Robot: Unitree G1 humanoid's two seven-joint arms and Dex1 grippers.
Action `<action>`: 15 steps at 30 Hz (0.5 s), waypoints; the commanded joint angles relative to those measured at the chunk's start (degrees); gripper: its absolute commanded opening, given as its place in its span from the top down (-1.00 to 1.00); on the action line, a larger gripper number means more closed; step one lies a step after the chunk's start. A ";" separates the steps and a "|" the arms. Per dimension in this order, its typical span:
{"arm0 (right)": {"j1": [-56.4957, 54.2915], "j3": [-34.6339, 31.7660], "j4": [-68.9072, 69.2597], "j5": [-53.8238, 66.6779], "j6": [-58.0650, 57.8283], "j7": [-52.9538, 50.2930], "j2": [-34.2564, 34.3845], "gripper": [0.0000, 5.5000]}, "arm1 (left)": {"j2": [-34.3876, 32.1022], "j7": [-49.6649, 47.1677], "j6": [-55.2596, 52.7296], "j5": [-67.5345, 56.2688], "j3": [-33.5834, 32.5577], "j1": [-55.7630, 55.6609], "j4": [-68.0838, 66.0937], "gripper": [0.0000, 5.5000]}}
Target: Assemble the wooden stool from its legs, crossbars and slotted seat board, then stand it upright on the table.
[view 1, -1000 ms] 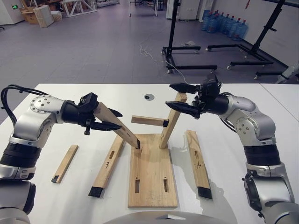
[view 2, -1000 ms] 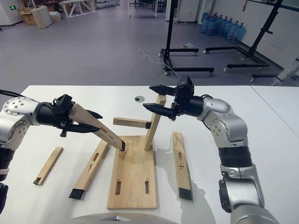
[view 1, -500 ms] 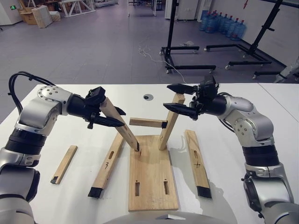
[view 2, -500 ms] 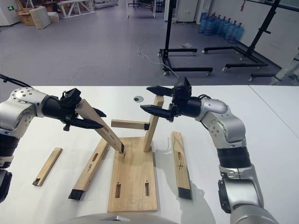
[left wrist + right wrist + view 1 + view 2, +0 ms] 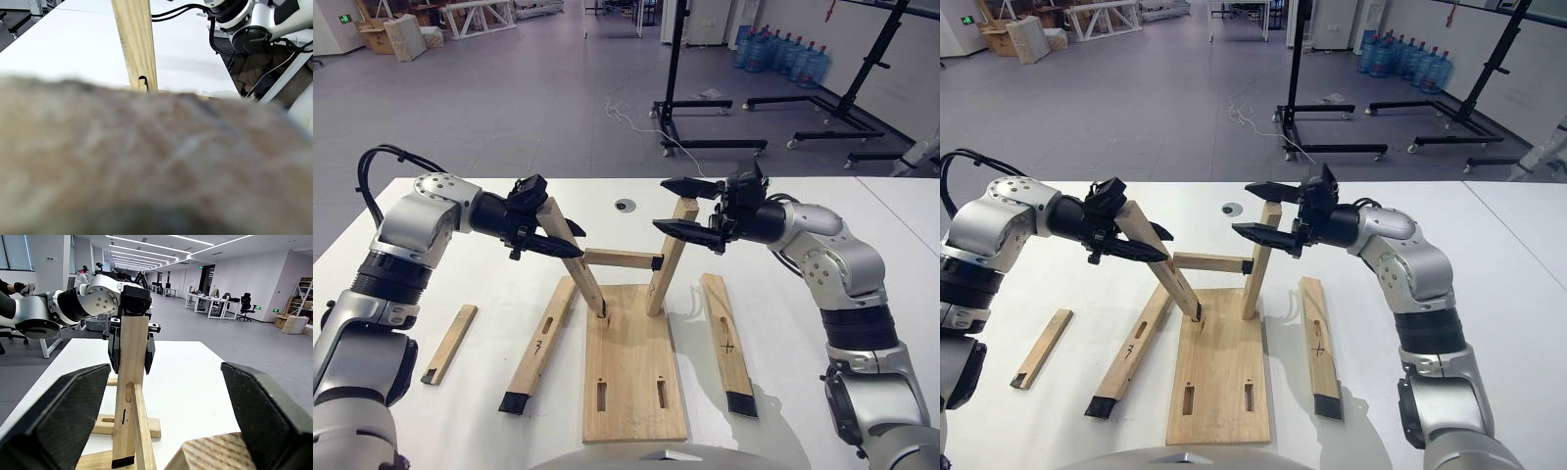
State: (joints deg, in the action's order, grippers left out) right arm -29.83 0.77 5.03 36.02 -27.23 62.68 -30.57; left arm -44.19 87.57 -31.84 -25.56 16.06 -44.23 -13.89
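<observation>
The slotted seat board [image 5: 631, 377] lies flat on the white table. A wooden leg [image 5: 666, 264] stands tilted in its far right slot, and a crossbar [image 5: 622, 258] sticks out of that leg toward the left. My right gripper [image 5: 668, 206] is open, its fingers [image 5: 58, 416] wide apart on either side of that leg's top end. My left gripper [image 5: 556, 238] is shut on a second leg [image 5: 582, 274], which leans with its foot at the board's far left slot. The crossbar's free end reaches this held leg. The left wrist view has the held leg [image 5: 146, 161] blurred up close.
A loose leg [image 5: 540, 345] lies left of the board and another loose leg [image 5: 724, 338] lies right of it. A short crossbar [image 5: 450, 341] rests farther left. A round cable hole [image 5: 625, 205] is at the table's back. Black stands are on the floor beyond.
My left gripper has swung the held leg more upright and to the right, bringing it up against the crossbar's free end. The right gripper has stayed open at the other leg's top.
</observation>
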 commanded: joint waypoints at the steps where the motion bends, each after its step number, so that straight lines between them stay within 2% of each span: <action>1: 2.84 3.84 -0.34 -1.43 -2.02 0.59 0.55 -0.50 | 2.43 -0.30 -0.98 4.53 4.62 2.36 -2.57 0.27; 15: 2.99 4.95 -1.02 -2.10 -0.92 0.48 -0.01 -0.50 | 4.78 -0.53 -0.59 5.35 3.74 0.81 -8.15 0.27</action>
State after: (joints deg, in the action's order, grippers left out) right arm -29.77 2.17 5.23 35.94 -26.00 62.20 -30.59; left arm -40.80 88.48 -31.02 -24.04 17.09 -46.52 -19.93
